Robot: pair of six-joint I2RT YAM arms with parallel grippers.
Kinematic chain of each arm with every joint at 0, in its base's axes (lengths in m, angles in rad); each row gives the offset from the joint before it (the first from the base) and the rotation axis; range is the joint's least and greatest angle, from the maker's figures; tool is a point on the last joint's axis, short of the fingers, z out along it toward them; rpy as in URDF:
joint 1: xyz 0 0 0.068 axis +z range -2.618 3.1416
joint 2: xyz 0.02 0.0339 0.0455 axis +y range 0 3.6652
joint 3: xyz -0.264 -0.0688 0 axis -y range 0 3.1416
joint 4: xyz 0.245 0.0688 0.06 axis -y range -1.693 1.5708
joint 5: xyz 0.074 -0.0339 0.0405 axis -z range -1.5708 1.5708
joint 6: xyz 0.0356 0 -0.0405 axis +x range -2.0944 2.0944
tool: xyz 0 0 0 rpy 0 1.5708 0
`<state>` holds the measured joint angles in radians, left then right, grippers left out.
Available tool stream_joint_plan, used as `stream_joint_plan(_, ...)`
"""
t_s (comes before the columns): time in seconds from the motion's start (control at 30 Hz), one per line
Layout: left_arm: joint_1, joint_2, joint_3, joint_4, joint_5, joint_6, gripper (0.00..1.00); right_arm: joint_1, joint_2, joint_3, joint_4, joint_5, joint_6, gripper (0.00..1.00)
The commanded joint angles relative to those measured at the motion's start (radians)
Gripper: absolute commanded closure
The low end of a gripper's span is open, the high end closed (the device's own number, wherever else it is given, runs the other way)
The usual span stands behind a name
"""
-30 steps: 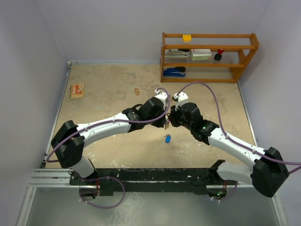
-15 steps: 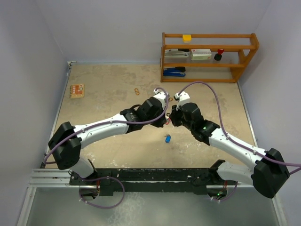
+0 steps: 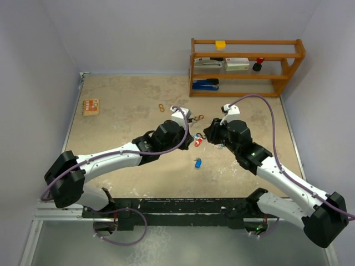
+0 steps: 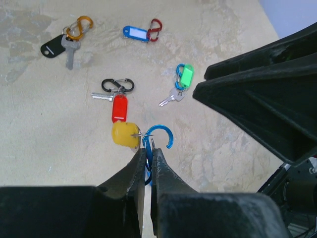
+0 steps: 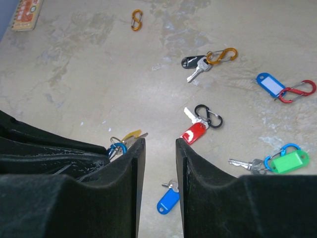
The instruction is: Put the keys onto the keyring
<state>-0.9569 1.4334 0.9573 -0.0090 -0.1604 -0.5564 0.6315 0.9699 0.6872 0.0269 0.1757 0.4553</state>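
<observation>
Top external: right fingers (image 3: 211, 137) now withdrawn

In the left wrist view the lower loop of the blue carabiner (image 4: 164, 128) was hidden between the closed left jaws. The dark body of the right arm (image 4: 262, 99) ran off the right edge, covering the table (image 4: 49, 124) behind it. In the right wrist view the left arm (image 5: 49, 163) hid part of the yellow tag (image 5: 131, 134), and the picture's edge cut the booklet (image 5: 27, 12) at the far left. From above, the keys (image 3: 198, 142) between the 2 arms were too small to tell apart.
</observation>
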Motion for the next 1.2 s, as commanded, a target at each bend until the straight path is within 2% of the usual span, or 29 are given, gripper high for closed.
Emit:
stream_joint_plan(0.0, -0.003, -0.069, -0.057, 0.228, -0.023, 0.008, 1.0, -0.009, 0.013, 0.02, 0.023, -0.065, 0.081, 0.66)
stream_joint_plan(0.17, -0.003, -0.099, -0.125, 0.363, -0.027, 0.007, 1.0, -0.023, 0.028, 0.004, 0.073, -0.125, 0.142, 0.66)
stream_joint_plan(0.4, -0.004, -0.094, -0.178, 0.47, -0.004, 0.005, 1.0, -0.038, 0.023, -0.018, 0.119, -0.178, 0.196, 0.66)
stream_joint_plan(1.17, -0.003, -0.095, -0.229, 0.54, -0.003, -0.021, 1.0, -0.065, -0.09, -0.056, 0.092, -0.087, 0.263, 0.68)
